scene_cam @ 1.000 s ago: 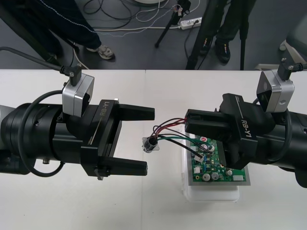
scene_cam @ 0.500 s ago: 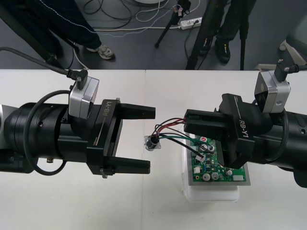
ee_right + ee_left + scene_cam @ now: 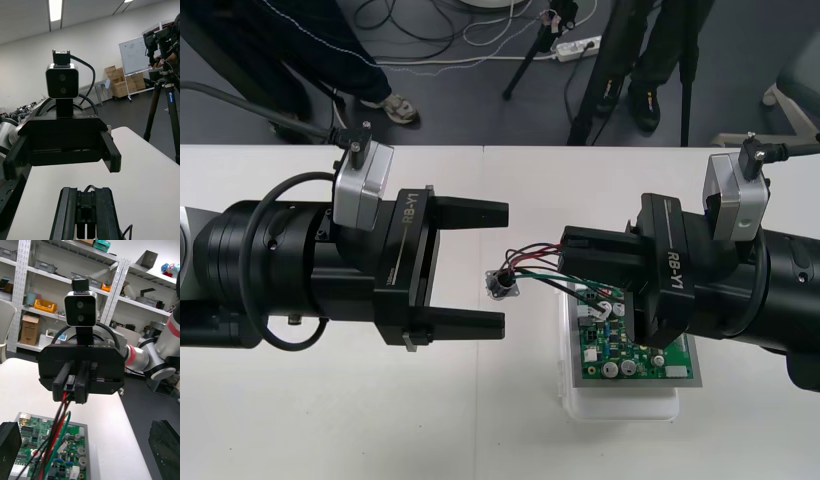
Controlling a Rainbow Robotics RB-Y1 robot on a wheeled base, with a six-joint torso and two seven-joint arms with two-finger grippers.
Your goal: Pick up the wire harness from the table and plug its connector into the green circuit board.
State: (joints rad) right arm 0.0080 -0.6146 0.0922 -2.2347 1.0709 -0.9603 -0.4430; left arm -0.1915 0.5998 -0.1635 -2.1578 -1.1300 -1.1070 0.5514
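Note:
My right gripper (image 3: pixel 568 258) is shut on the wire harness (image 3: pixel 535 266) at its plug end, above the far-left part of the green circuit board (image 3: pixel 632 358). Red, black and green wires (image 3: pixel 60 420) run from those fingers to the round metal socket (image 3: pixel 503 285), which hangs well above the table. The socket sits between the fingers (image 3: pixel 478 212) of my left gripper (image 3: pixel 505 267), which stands open around it without touching. In the left wrist view the right gripper (image 3: pixel 75 388) pinches a small black plug above the board (image 3: pixel 48 450). In the right wrist view my right gripper (image 3: pixel 85 193) faces the left gripper (image 3: pixel 63 144).
The board rests on a white base (image 3: pixel 620 402) at the table's right near side. Bare table (image 3: pixel 480 420) lies in front of and beyond both grippers. The table's far edge (image 3: pixel 500 147) borders dark floor with cables and tripod legs.
My left gripper has advanced to the right and rolled slightly, its open fingers now bracketing the socket. The right gripper edged left, and the socket rose a little.

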